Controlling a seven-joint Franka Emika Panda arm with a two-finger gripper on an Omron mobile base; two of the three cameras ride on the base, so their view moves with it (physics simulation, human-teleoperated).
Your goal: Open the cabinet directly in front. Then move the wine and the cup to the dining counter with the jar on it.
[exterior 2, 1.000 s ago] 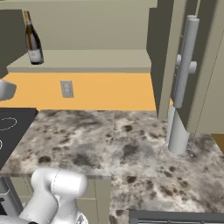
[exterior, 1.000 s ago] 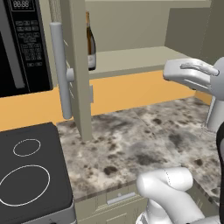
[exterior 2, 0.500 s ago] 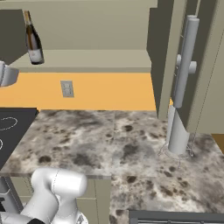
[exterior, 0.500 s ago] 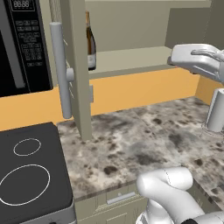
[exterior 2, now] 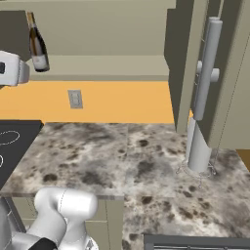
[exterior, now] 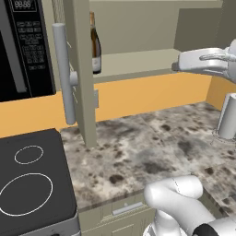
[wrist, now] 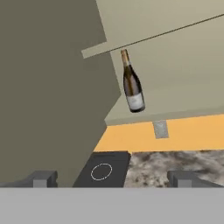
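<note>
1. Since the earlier frames, the arm's hand has risen and swung rightward, level with the shelf.
2. Gripper [wrist: 111,178]: fingers spread wide, holding nothing.
3. Wine [exterior: 95,44] upright on the shelf of the open cabinet [exterior: 79,69], well apart from the gripper.

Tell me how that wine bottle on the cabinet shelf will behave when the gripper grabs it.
The wine stands tall and narrow on the shelf, so a push up high would probably tip it. It looks like smooth glass, so likely slippery and breakable if dropped. It is probably heavy for its width; a grip on the wide body seems safer than on the thin neck.
</note>
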